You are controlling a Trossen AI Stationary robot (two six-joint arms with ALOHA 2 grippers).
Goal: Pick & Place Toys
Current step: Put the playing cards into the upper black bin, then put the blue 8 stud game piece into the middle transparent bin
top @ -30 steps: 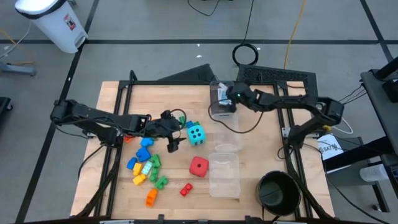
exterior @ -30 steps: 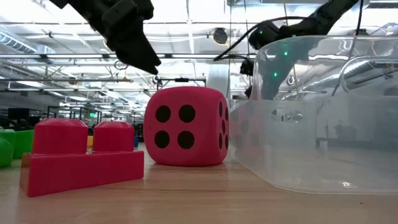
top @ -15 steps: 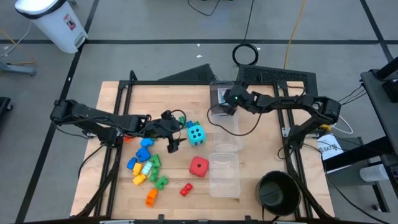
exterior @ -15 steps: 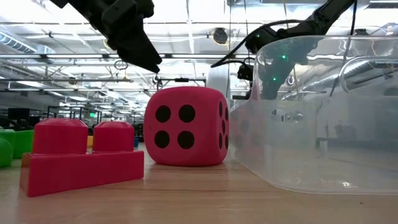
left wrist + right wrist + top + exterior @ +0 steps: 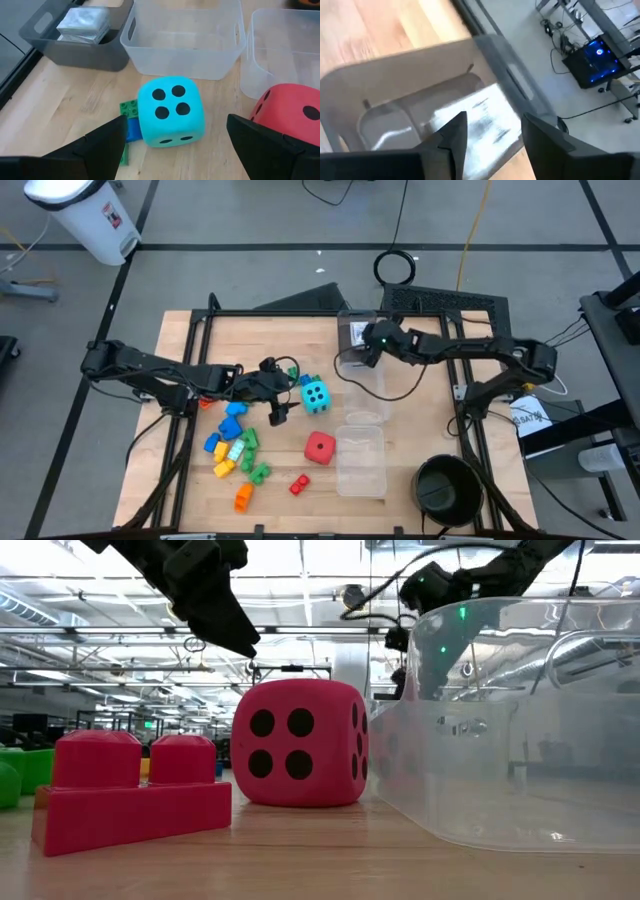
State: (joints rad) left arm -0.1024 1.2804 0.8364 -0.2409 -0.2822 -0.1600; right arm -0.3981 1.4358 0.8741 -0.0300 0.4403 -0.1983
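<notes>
My left gripper (image 5: 282,402) hangs open just left of the cyan die (image 5: 170,117), which rests on the table; its fingers stand short of the die on either side without touching it. A green and blue brick (image 5: 129,125) lies against the die. The red die (image 5: 320,447) sits nearer the front, and a red brick (image 5: 130,790) lies close to it. More bricks (image 5: 235,442) are heaped at the front left. My right gripper (image 5: 492,125) is open above the grey box (image 5: 355,330), where white cards (image 5: 475,120) lie.
Two clear plastic boxes (image 5: 360,385) (image 5: 360,462) stand in the middle of the table, right of the dice. A black round bowl (image 5: 447,485) sits at the front right corner. Black frame rails (image 5: 185,430) run along both sides of the table.
My right gripper has moved a little toward the table's front over the grey box and risen slightly. The left arm and the toys have stayed where they were.
</notes>
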